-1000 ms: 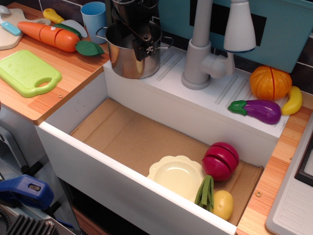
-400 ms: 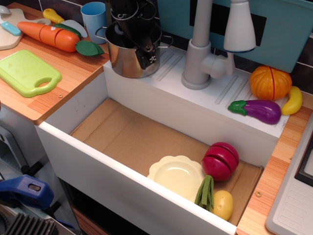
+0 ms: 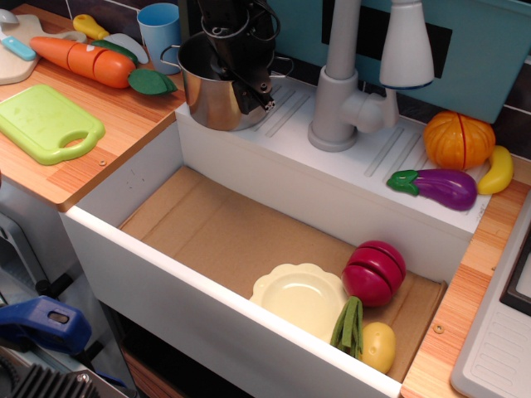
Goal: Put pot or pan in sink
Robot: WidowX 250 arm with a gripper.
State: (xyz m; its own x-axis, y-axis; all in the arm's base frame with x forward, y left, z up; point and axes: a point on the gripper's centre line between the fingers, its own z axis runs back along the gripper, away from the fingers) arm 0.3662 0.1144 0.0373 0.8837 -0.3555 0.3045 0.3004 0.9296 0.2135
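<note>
Shiny steel two-handled pot [image 3: 211, 93] on counter corner behind white cardboard-floored sink [image 3: 249, 240], blue cup [image 3: 159, 33] beside; black gripper [image 3: 249, 87] clamped on its rim, pot still upright, not shifted

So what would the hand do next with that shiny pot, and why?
Probably lift the steel pot a little. The hand straddles the pot's near rim and seems to grip it, though I can't confirm that. The pot still sits on the white ledge behind the sink, so it must clear the edge before it swings over the bare cardboard bottom, left of the yellow plate.
</note>
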